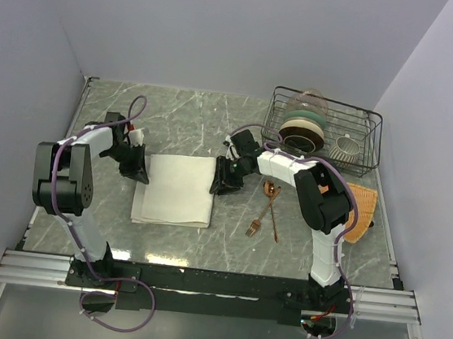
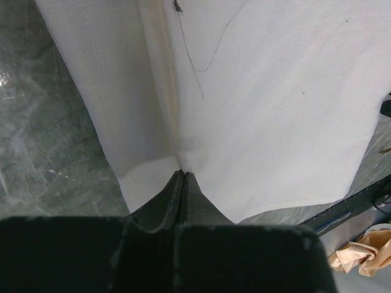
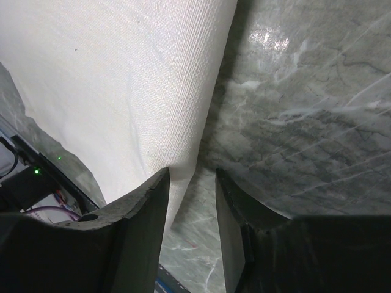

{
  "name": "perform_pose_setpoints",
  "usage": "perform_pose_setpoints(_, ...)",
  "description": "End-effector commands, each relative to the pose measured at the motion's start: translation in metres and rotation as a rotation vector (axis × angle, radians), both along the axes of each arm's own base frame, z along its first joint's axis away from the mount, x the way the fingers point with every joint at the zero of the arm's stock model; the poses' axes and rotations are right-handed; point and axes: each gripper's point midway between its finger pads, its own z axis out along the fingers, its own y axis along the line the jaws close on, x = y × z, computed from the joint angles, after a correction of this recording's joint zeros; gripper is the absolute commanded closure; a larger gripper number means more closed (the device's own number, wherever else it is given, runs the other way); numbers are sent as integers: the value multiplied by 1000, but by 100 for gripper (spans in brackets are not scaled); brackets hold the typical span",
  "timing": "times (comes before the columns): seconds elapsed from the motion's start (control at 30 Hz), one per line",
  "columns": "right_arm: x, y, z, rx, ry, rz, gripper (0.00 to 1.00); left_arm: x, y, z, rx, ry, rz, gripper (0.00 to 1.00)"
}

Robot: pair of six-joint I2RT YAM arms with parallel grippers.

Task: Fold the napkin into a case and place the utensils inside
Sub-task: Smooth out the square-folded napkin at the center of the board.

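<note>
Folding was the step in hand. The cream-white, roughly square cloth napkin [image 1: 177, 188] lay flat at the middle of the grey marbled table [image 1: 199, 125]. It appeared to be doubled over once, since a lower layer showed along its near and left edges. It was not yet a narrow case.

The left gripper [image 2: 183, 176] was clenched on the napkin's far-left edge, fingertips pressed together with a crease of cloth running into them. The right gripper [image 3: 192, 174] stood at the far-right edge with its jaws parted. The cloth's border lay between the fingers but was not gripped.

By judgement, the next move called for the right jaws to close on that border. Both arms would then need to lift together and carry the held edge over evenly, so that the layers did not skew or slip.

The thin copper-coloured metal fork [image 1: 254, 226] and its matching round-bowled spoon [image 1: 269, 189] lay crossed on the table just right of the napkin. The spoon's bowl was near the right wrist, so a wide sweep of that arm could knock them.

A black wire dish rack [image 1: 374, 141] holding stacked bowls [image 1: 302, 129] stood at the far right, well apart. An orange woven mat [image 1: 363, 205] lay partly hidden behind the right arm.
</note>
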Motion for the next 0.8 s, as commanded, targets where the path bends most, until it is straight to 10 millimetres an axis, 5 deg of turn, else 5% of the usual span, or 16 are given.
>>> perform_pose_setpoints(0.0,3,-11,-10,-66,-23,-14,54,-5,0,18,5,-33,-13,99)
perform_pose_setpoints(0.57,1,-12,-11,-64,-18,-12,48,-8,17,15,75,-19,18,99)
perform_pose_setpoints(0.77,1,-12,-12,-66,-15,-10,48,-5,16,29,62,-23,16,99)
